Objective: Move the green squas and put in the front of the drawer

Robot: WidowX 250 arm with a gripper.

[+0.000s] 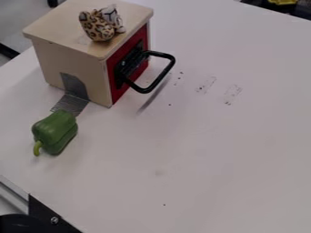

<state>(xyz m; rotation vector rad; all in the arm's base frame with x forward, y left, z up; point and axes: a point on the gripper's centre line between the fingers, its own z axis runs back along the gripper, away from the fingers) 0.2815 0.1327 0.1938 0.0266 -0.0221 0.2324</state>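
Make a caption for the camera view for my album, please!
A green pepper beside a wooden drawer box, with a spotted toy on top.

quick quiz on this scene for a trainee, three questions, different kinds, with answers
1. True or false: the spotted toy sits on top of the wooden box.

2. What colour is the drawer front?
a) blue
b) red
c) yellow

3. Yes or no, and why: is the green pepper in front of the drawer?

Key:
1. True
2. b
3. No, it lies on the table by the side of the box with the grey tape.
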